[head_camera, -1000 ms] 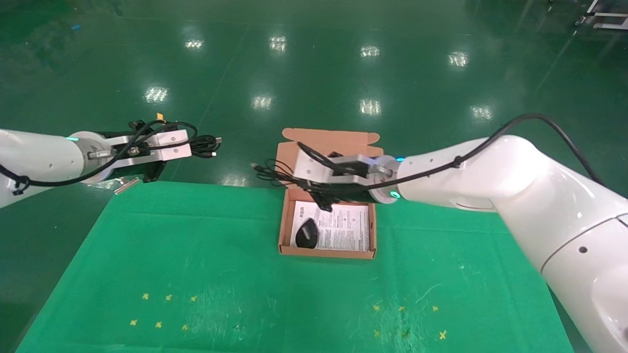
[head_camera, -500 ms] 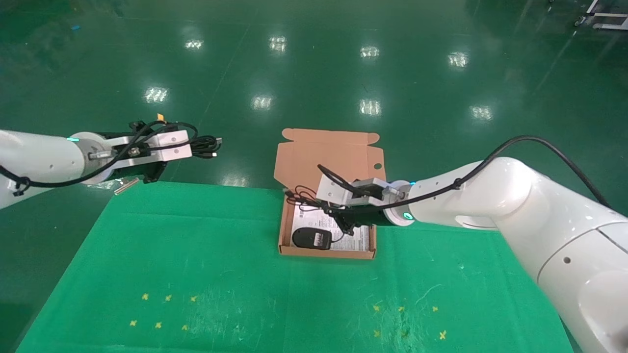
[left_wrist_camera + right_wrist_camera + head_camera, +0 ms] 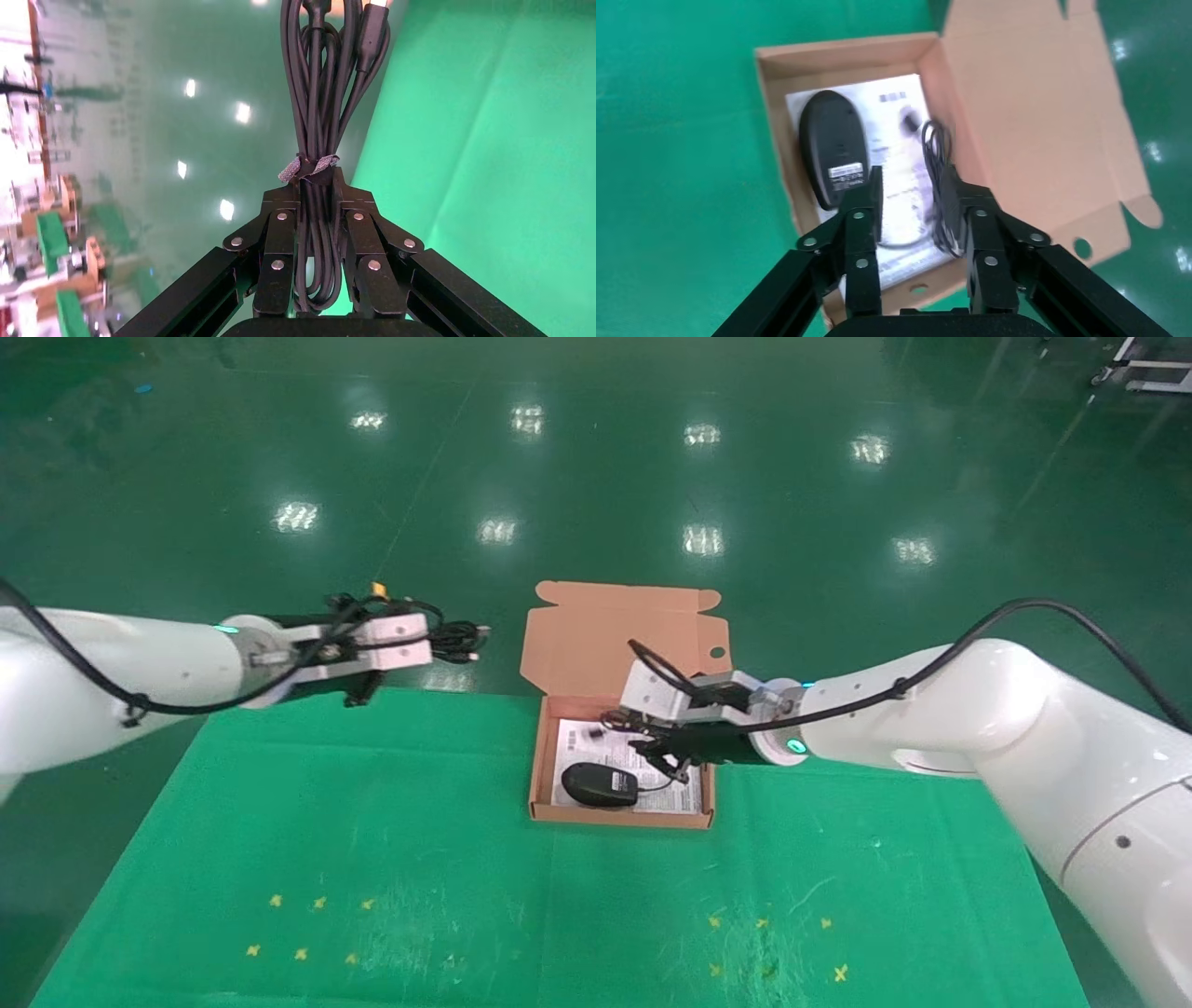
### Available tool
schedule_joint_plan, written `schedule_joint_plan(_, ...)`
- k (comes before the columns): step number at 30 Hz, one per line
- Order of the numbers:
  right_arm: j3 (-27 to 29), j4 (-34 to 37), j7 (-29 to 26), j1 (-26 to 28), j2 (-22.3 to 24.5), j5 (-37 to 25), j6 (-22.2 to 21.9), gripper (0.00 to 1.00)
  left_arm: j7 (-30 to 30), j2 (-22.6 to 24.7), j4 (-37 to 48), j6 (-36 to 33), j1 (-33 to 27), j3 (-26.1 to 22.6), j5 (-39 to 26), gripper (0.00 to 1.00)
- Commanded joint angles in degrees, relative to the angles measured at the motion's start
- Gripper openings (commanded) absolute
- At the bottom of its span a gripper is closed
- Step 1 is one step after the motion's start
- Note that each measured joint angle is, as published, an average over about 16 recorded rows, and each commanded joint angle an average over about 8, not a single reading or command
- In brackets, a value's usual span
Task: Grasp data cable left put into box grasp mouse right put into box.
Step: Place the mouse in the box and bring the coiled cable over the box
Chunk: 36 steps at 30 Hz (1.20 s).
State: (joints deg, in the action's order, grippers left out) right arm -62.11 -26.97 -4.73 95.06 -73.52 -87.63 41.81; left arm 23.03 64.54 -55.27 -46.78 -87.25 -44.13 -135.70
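Inside box [image 3: 780, 119], mouse [image 3: 833, 146] label-side up

The box [image 3: 622, 635] was orange-brown cardboard, lined with a white printed sheet [image 3: 670, 794] — the mouse [image 3: 601, 784] on it black, with a white label [image 3: 847, 173]. The data cable [image 3: 320, 91] was black — its tie grey. The cloth [image 3: 372, 859] was green, dotted with yellow crosses.

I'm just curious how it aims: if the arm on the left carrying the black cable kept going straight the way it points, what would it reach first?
Probably the box's raised flap lid; the left gripper, jaws shut on the data cable, points that way, though depth is unclear.
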Motion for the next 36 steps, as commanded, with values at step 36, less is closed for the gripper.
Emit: schedule_joint_plan(36, -0.25, -18.80, -12.66, 1.76, 21.66, -4.75, -1.89, 1.00, -27.28, 14.17, 19.14, 18.04, -0.24, -20.41, 38.47, 0.38)
